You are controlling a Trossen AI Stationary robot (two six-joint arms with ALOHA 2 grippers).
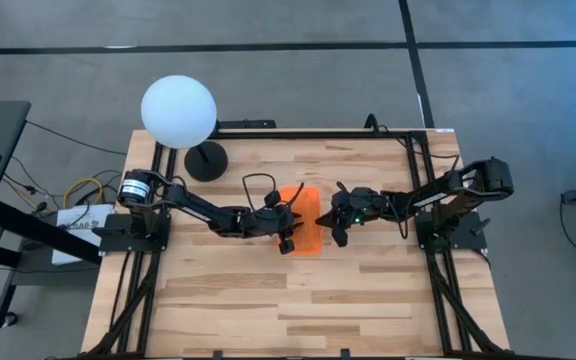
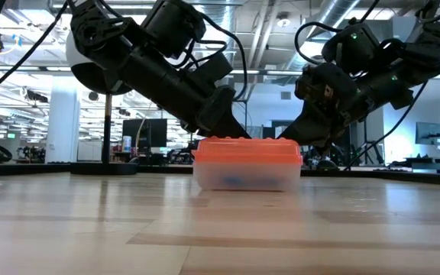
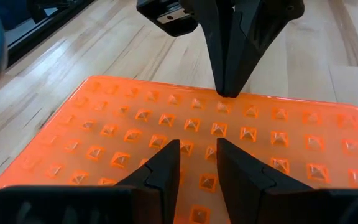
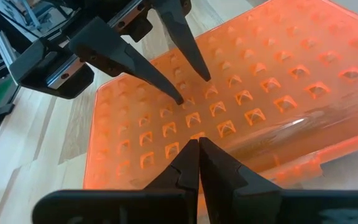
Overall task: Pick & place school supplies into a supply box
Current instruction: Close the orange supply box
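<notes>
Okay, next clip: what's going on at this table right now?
Both grippers sit over the closed orange lid of the supply box at mid-table. The left gripper has its jaws a little apart, tips down at the studded lid; the right gripper, jaws shut, points at it from the opposite side. Something blue shows faintly inside; no supplies lie loose on the table.

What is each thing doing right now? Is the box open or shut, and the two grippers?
Supply box: shut, orange lid on.
Left gripper: a little open, empty, fingertips down at the lid.
Right gripper: shut, empty, fingertips down at the lid.
Globe lamp: upright.
</notes>
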